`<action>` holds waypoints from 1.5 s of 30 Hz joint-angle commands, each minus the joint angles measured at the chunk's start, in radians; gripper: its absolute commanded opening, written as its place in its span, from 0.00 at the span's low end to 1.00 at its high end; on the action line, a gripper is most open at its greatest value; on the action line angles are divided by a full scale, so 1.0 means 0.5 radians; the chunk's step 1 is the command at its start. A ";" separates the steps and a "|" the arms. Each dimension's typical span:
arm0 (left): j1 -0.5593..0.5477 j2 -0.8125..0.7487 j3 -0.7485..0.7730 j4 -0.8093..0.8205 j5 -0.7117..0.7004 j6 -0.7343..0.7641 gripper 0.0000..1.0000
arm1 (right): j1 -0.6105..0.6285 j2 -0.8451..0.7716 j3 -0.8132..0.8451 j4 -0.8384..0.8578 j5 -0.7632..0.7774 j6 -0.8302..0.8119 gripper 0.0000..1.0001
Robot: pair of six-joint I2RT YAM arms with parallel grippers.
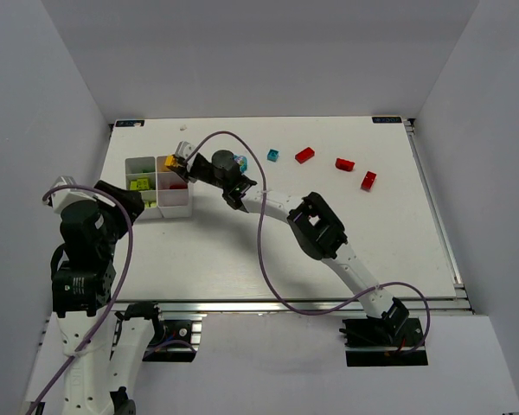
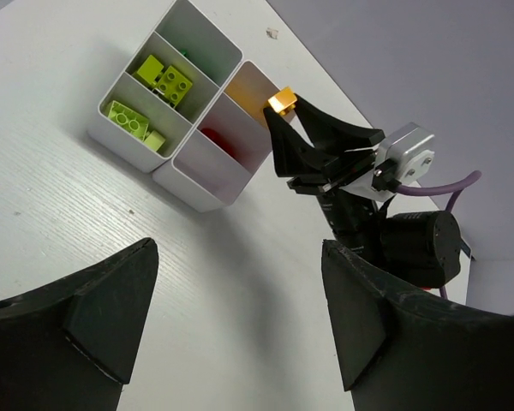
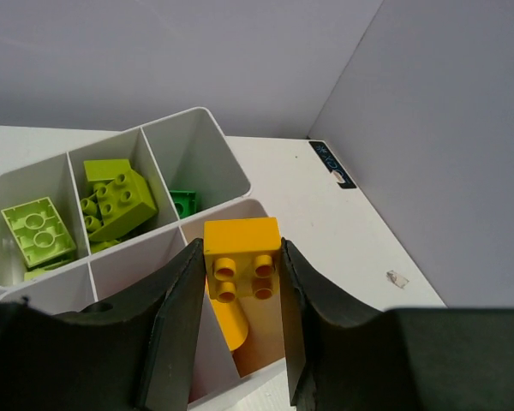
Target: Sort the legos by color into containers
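Right claw, yellow brick, above white tray.

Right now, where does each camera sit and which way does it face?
Top external: above and behind, looking down on the white table; left arm and right arm both show.
Left wrist: on the left arm, facing the white divided plastic tray; its own jaws, wide apart, at bottom.
Right wrist: on the right arm, looking into the tray; its jaws clamp a yellow-orange plastic brick.
Shared: both wrist views show tray and brick.
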 commanded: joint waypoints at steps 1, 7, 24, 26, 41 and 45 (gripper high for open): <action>0.011 0.017 0.018 -0.040 -0.021 0.048 0.86 | 0.001 -0.007 0.054 0.189 0.085 -0.039 0.15; 0.011 0.038 0.012 -0.018 0.004 0.063 0.86 | 0.008 0.033 0.039 0.201 0.109 -0.082 0.31; 0.011 0.051 -0.009 0.110 0.111 0.088 0.84 | 0.002 -0.433 -0.482 0.391 0.063 -0.101 0.89; 0.011 0.051 -0.043 0.175 0.221 0.106 0.72 | -0.005 -0.662 -0.602 0.272 0.204 -0.116 0.89; 0.002 0.406 -0.617 1.046 1.302 0.177 0.75 | -1.060 -1.645 -1.440 -1.826 -0.220 -0.063 0.49; -0.001 0.547 -0.623 1.135 1.329 0.238 0.98 | -1.372 -1.578 -1.339 -2.284 0.075 -0.168 0.89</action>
